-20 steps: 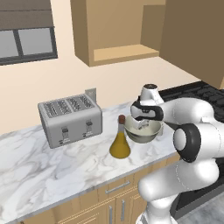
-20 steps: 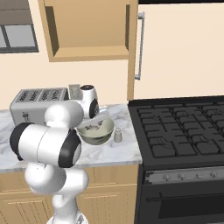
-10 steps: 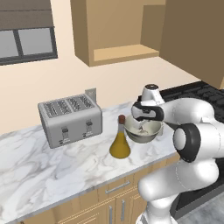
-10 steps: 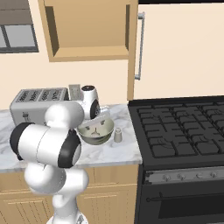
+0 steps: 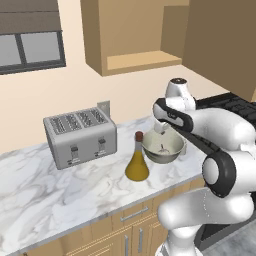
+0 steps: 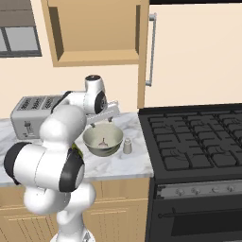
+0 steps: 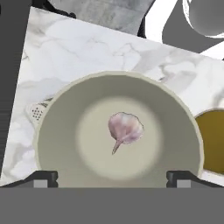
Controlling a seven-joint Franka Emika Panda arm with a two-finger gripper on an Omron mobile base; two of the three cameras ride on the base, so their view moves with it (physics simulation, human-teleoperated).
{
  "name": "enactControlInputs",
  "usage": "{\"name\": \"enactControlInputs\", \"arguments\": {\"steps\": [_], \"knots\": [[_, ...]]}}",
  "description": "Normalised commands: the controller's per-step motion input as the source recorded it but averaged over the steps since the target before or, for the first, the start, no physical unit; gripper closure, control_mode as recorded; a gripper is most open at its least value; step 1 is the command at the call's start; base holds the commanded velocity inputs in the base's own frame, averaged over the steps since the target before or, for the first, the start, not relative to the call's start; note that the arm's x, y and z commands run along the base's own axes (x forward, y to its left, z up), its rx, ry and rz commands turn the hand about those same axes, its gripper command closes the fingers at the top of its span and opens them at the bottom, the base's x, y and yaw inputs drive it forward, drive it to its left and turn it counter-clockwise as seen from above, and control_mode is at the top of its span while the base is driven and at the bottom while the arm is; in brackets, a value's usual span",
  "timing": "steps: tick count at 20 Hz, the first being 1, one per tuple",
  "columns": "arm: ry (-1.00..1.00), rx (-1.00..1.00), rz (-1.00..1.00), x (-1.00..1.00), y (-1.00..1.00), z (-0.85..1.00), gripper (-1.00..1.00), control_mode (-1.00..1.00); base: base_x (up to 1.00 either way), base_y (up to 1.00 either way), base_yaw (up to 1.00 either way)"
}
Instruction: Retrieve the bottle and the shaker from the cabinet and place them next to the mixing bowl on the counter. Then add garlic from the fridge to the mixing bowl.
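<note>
The mixing bowl stands on the marble counter, and a pale purple garlic bulb lies loose on its bottom. My gripper hangs straight above the bowl, open, with nothing between its fingertips. The bottle of yellow oil stands upright just left of the bowl and touches its rim in the hand view. Close on the bowl's other side stands the small grey shaker. The open wall cabinet hangs above with a bare shelf. The fridge is out of view.
A silver four-slot toaster stands on the counter left of the bottle. A black stove adjoins the counter's right end. Above it hangs a pale panel with a metal handle. Base cabinets lie under the counter.
My hand has risen a little above the bowl. The bowl, bottle and shaker have stayed put.
</note>
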Motion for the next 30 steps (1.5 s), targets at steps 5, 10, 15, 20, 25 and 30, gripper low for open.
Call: {"name": "enactControlInputs", "arguments": {"steps": [5, 10, 15, 20, 25, 30], "knots": [[0.06, 0.0, -0.14, -0.61, -0.1, 0.41, -1.0, -1.0, 0.0, 0.0, 0.0], [0.1, 0.0, -0.31, -0.59, -0.04, 0.47, -1.0, -1.0, 0.0, 0.0, 0.0], [0.02, 0.0, -0.27, -0.5, 0.22, 0.1, -1.0, -1.0, 0.0, 0.0, 0.0], [-0.03, 0.0, -0.28, -0.78, 0.25, 0.14, -1.0, -1.0, 0.0, 0.0, 0.0], [-0.1, 0.0, -0.23, -0.87, 0.22, 0.05, -1.0, -1.0, 0.0, 0.0, 0.0], [-0.16, 0.0, -0.19, -0.93, 0.37, 0.0, -1.0, -1.0, 0.0, 0.0, 0.0]]}}
